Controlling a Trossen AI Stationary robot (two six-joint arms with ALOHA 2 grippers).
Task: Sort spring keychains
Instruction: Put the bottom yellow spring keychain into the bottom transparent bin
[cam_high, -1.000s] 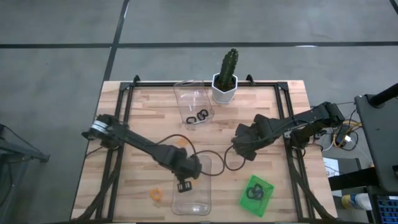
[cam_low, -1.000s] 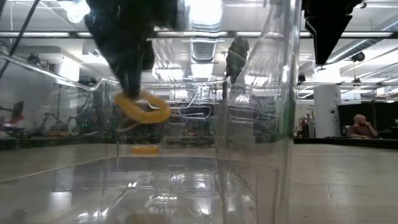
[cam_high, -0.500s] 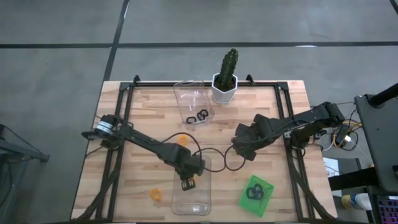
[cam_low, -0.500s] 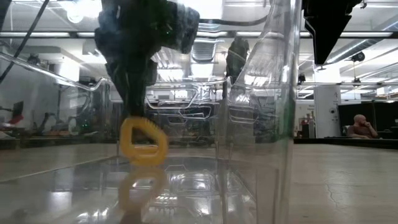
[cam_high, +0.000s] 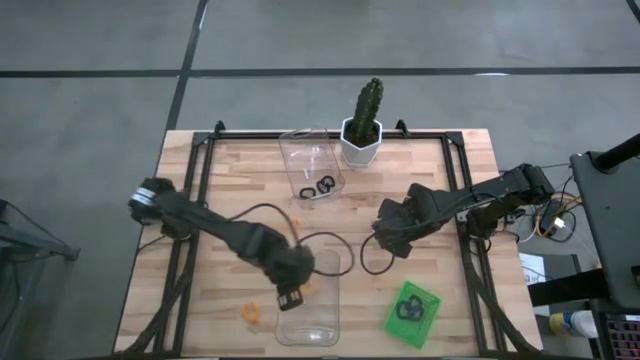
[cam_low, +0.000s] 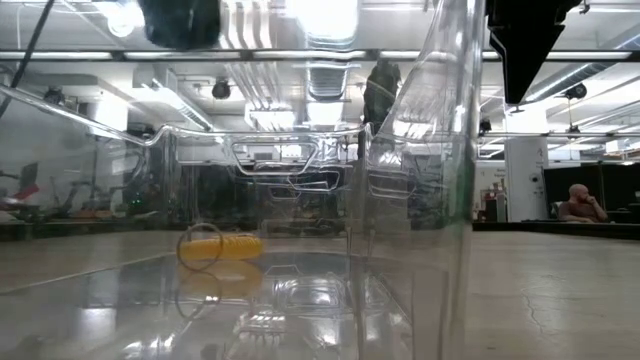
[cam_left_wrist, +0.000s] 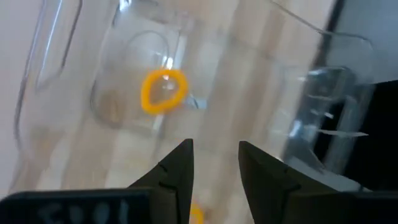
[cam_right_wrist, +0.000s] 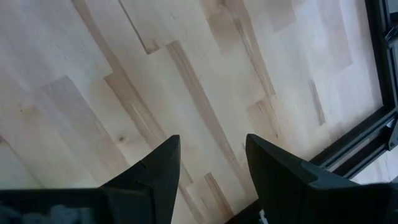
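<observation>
My left gripper (cam_high: 292, 298) hangs over the near clear tray (cam_high: 322, 330) with its fingers apart and nothing between them. One orange keychain (cam_left_wrist: 163, 91) lies flat inside this tray, just ahead of my fingers. Another orange keychain (cam_high: 251, 314) lies on the desk (cam_high: 230, 180) just outside the tray, on my left arm's side, so I judge this arm is nearer to it. My right gripper (cam_high: 384, 232) waits over bare wood, also parted and empty.

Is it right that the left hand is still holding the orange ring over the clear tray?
Not quite. The left hand is open and empty; the orange ring lies loose on the floor of the clear tray, as the left wrist view shows.
</observation>
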